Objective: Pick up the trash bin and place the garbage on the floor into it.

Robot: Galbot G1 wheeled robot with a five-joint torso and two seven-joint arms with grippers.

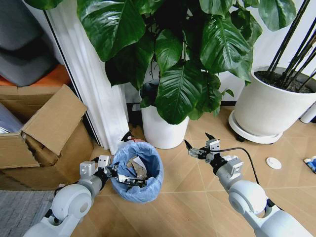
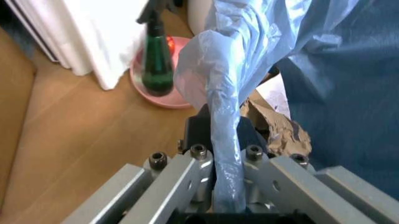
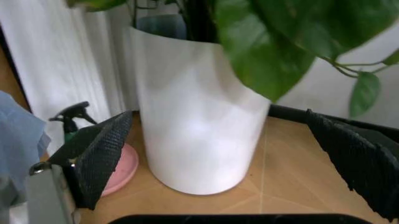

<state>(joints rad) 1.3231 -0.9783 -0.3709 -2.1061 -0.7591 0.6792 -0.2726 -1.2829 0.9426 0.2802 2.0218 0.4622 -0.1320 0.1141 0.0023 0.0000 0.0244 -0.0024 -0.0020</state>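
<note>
At the bin's rim, left tool [image 1: 114,172]: it is clenching the near edge of the trash bin [image 1: 143,190], its fingers pinching the light-blue liner, which the left wrist view shows bunching up between them.
Right tool [image 1: 197,148]: it is hovering released, fingers spread wide, just right of the bin and grasping nothing; its wrist camera is looking at the tall white plant pot [image 3: 193,116].
Trash bin: it is sitting on the wooden floor [image 1: 192,182] in front of that pot, beside the cardboard box [image 1: 44,133]; whether it is lifting off the floor I cannot tell.
Inside the bin: crumpled brown and white paper [image 1: 136,168] is already lying there.
Garbage remaining: a white round disc [image 1: 273,163] and a blue-white scrap [image 1: 311,163] are lying on the floor well to the right, near the large round pot [image 1: 269,111].
Progress: the bin is gripped and partly filled, but in my judgement collecting is only partway, with those right-hand pieces still waiting.
Nearby: a green spray bottle [image 2: 156,65] is standing on a pink saucer [image 2: 177,95] behind the bin.
</note>
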